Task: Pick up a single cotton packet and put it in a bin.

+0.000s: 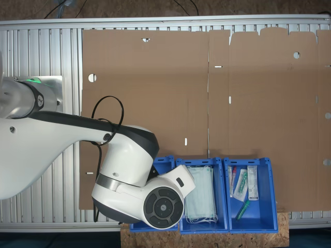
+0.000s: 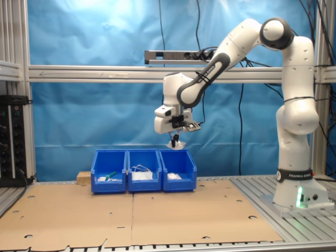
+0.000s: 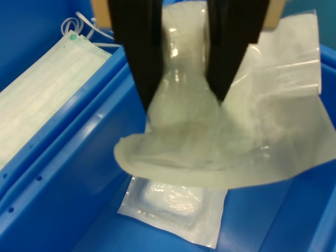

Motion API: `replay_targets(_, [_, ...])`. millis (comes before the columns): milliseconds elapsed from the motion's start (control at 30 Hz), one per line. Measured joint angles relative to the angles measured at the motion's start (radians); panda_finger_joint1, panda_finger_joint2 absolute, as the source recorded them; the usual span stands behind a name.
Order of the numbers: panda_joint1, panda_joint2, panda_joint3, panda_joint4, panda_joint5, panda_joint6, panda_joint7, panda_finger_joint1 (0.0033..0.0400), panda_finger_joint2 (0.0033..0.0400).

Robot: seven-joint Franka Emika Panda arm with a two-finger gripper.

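Observation:
My gripper [image 3: 184,100] is shut on a cotton packet [image 3: 210,147], a clear plastic pouch with a white pad, pinched between the two black fingers [image 3: 136,58]. The packet hangs limp above a blue bin [image 3: 89,205], and another like packet [image 3: 173,202] lies on the bin's floor. In the second exterior view the gripper [image 2: 175,137] holds the packet [image 2: 176,145] a short way above the bin [image 2: 178,178] at the row's right end. In the first exterior view the arm covers most of this bin [image 1: 164,163].
Two more blue bins stand in the same row. The middle bin [image 2: 143,178] holds pale green face masks [image 1: 200,199]. The end bin [image 1: 269,196] holds syringes and tubes [image 1: 243,186]. Flat brown cardboard [image 1: 207,93] covers the table in front of the bins.

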Motion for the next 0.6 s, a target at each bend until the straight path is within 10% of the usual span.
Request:
replay_targets(300, [0.0, 0.0, 0.0, 0.0, 0.0, 0.0, 0.0, 0.0058, 0.0058])
replay_targets(333, [0.0, 0.0, 0.0, 0.0, 0.0, 0.0, 0.0, 0.0145, 0.0145])
replay_targets(500, [0.0, 0.0, 0.0, 0.0, 0.0, 0.0, 0.0, 0.0145, 0.0145])
replay_targets(533, [0.0, 0.0, 0.0, 0.0, 0.0, 0.0, 0.0, 0.0226, 0.0226])
replay_targets(600, [0.0, 0.0, 0.0, 0.0, 0.0, 0.0, 0.0, 0.0226, 0.0226])
